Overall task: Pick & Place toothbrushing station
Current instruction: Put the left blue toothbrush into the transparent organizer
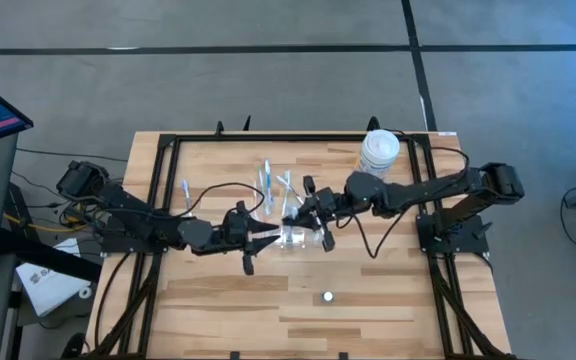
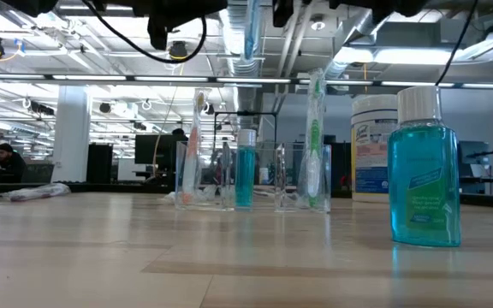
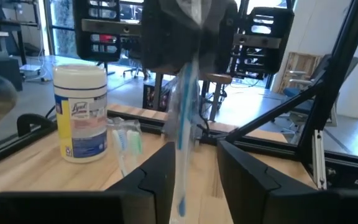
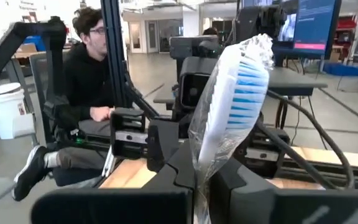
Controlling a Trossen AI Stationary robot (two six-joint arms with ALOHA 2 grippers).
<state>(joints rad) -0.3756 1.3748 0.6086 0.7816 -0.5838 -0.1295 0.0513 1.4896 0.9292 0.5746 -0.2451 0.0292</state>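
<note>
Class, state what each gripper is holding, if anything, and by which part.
Right gripper: wrapped toothbrush, gripped on its handle below the bristles. Left gripper: nothing, jaws open.

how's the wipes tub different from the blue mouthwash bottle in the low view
The wipes tub is white and opaque with a printed label; the mouthwash bottle is clear, filled with teal liquid. The tub stands far back on the table, partly hidden behind the bottle, which stands nearest the camera. The tub is a plain cylinder; the bottle has shoulders and a narrower cap. Both stand upright with white tops.
</note>
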